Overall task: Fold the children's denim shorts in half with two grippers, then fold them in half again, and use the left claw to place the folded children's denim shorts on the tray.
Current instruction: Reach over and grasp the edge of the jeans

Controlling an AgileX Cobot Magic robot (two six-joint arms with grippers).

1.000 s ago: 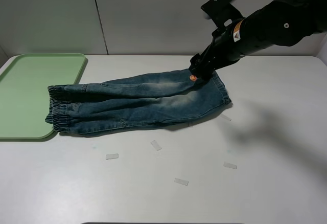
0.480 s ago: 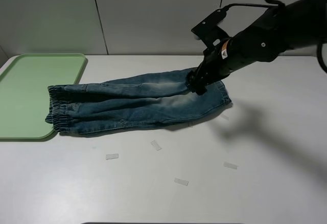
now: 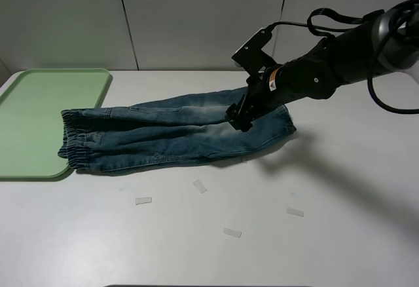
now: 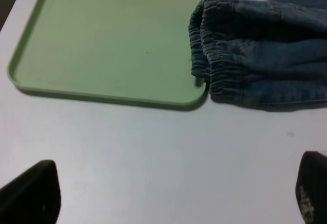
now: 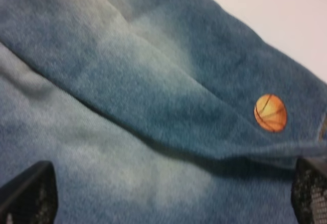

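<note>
The faded blue children's denim shorts [image 3: 163,130] lie spread on the white counter [image 3: 327,234], waist just beside the pale green plastic tray [image 3: 39,110]. The black right end effector [image 3: 237,120], jaws apart, hangs over the leg end; it should pinch both layers at the edge. Only the left wrist view shows the left end effector [image 4: 171,191], also apart and empty.

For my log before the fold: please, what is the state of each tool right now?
Left tool: open, holding nothing.
Right tool: open, over the denim shorts, gripping nothing.
</note>
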